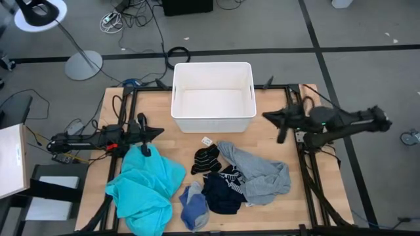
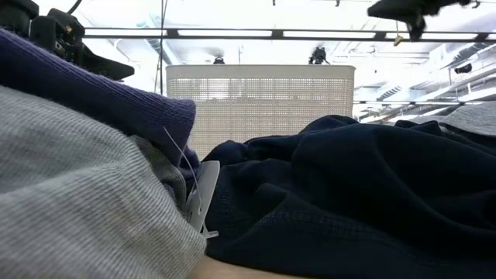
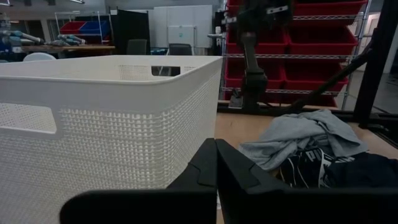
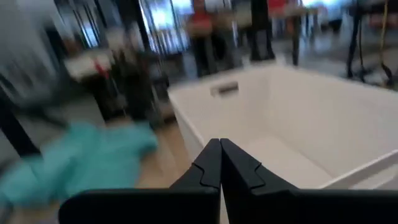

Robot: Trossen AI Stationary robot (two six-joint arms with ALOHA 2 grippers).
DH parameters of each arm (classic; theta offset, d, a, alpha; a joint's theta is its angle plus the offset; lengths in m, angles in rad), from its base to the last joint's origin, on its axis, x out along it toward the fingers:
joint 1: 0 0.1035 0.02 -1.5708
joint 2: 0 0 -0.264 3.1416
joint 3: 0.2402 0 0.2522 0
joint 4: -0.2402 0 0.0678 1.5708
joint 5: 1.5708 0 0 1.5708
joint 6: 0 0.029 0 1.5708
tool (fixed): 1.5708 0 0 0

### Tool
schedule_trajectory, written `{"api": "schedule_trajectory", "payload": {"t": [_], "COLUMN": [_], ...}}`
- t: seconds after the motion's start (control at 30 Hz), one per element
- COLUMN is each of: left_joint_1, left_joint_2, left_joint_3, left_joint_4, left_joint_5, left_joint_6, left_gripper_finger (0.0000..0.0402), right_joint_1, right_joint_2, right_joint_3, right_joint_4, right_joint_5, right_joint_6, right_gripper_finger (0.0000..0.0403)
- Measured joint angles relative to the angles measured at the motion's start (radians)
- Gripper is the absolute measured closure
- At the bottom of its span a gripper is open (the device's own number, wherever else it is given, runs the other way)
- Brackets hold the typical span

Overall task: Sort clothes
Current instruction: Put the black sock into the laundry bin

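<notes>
You have 2 dark, slender arms, built of matte black segments. The left arm (image 1: 92, 139) carries red and yellowish wiring near its base end, with cables trailing off it. The right arm (image 1: 341, 121) shows a small green light on its wrist housing. Each gripper has 2 black, angular fingers (image 3: 214, 168) tapering to wedge-shaped tips, mounted on a broad black crossbar.
</notes>
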Motion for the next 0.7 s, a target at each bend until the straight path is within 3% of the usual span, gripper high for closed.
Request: {"api": "schedule_trajectory", "payload": {"t": [0.33, 0.5, 0.7], "left_joint_1": [0.000, 0.000, 0.000], "left_joint_2": [0.000, 0.000, 0.000], "left_joint_3": [0.000, 0.000, 0.000], "left_joint_4": [0.000, 0.000, 0.000], "left_joint_5": [0.000, 0.000, 0.000], "left_joint_6": [0.000, 0.000, 0.000], "left_gripper_finger": [0.0400, 0.0400, 0.0400], "right_joint_1": [0.091, 0.090, 0.070], "right_joint_2": [0.638, 0.840, 1.047], "right_joint_3": [0.554, 0.739, 0.878], "right_joint_4": [-0.306, -0.369, -0.405], "right_joint_5": [-0.010, -0.023, -0.157], "right_joint_6": [-0.078, -0.105, -0.076], "right_gripper_finger": [0.0392, 0.0362, 0.0302]}}
